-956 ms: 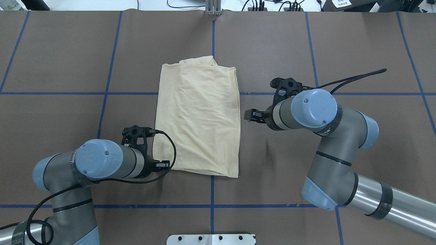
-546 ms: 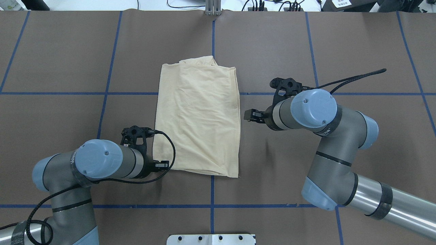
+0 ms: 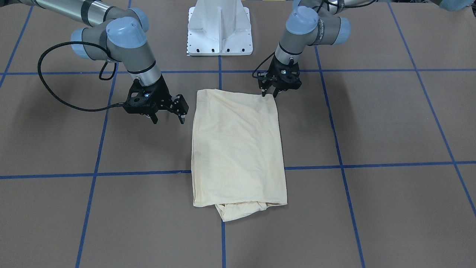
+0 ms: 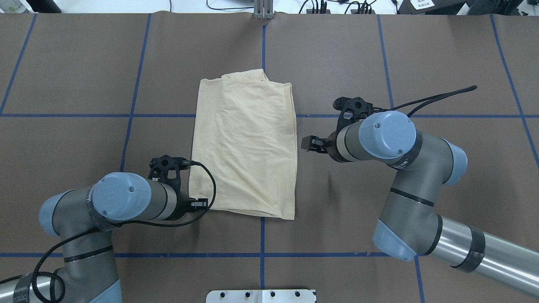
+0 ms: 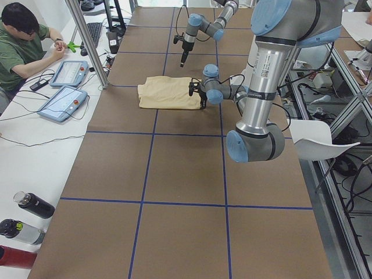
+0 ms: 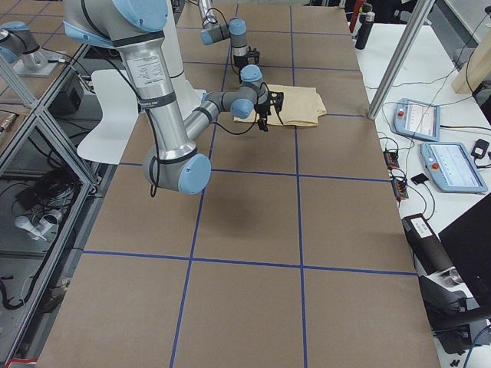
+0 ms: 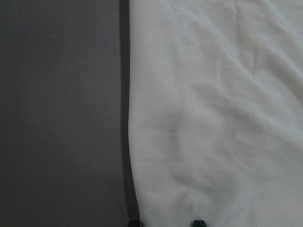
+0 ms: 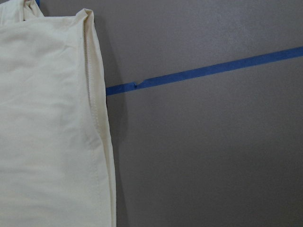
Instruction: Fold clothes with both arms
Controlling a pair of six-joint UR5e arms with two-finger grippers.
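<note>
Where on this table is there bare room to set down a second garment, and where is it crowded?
Bare table lies beyond the blue tape line, on either side of the T-shirt, and between its near hem and the base pedestal. Crowded: the left gripper at its near corner, the right gripper beside its long edge.

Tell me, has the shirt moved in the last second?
No. The shirt crosses the blue tape line at the same spots in the overhead view.

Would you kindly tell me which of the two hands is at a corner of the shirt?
The left hand: it sits at the shirt's corner nearest the robot. The right hand hangs beside a long edge, clear of the fabric, fingers spread wide.
</note>
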